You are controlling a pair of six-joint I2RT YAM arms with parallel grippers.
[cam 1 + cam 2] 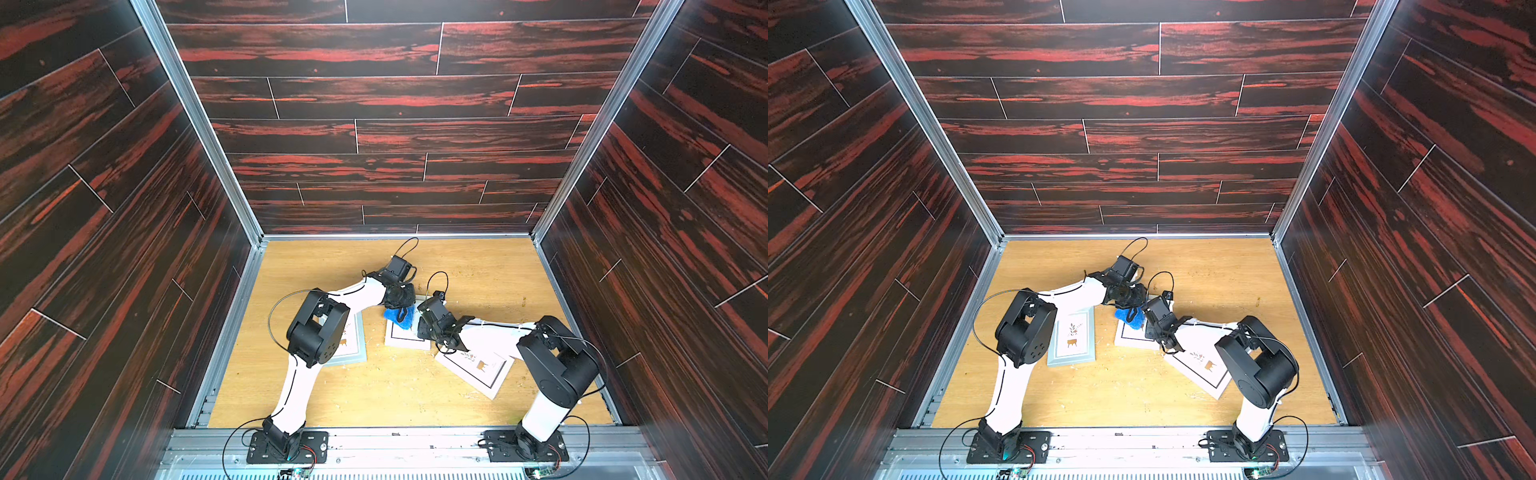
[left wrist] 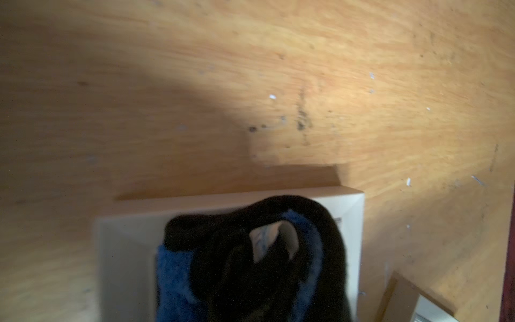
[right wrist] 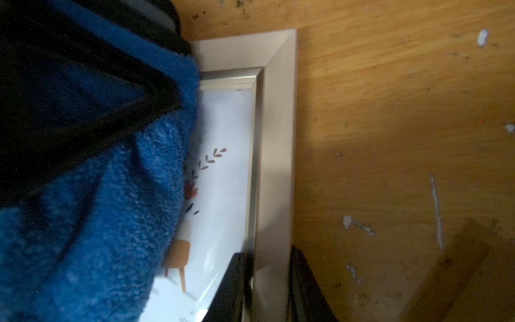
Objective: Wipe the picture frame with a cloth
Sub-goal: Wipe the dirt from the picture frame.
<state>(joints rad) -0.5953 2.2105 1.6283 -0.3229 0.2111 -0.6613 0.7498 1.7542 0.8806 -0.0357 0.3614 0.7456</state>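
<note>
Three picture frames flat on the table [image 1: 478, 270]: left frame [image 1: 1071, 338], middle frame [image 1: 405, 340], right frame [image 1: 478, 370] | one cloth [image 1: 398, 318], bunched, on middle frame's upper end, picture centre | middle frame's long axis runs up-down in both top views | two arms bent inward | left gripper [image 1: 400, 306] closed on cloth | right gripper [image 3: 271, 287] clamps middle frame's right-hand rail

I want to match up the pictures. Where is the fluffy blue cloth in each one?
In a top view: the cloth sits just below the picture's middle, on the white frame.
In a top view: the cloth is in the same spot, on that frame.
Left wrist view: the cloth is at the bottom middle, bunched up.
Right wrist view: the cloth fills the left side.
Shared landmark: the white frame under it, in every view.
</note>
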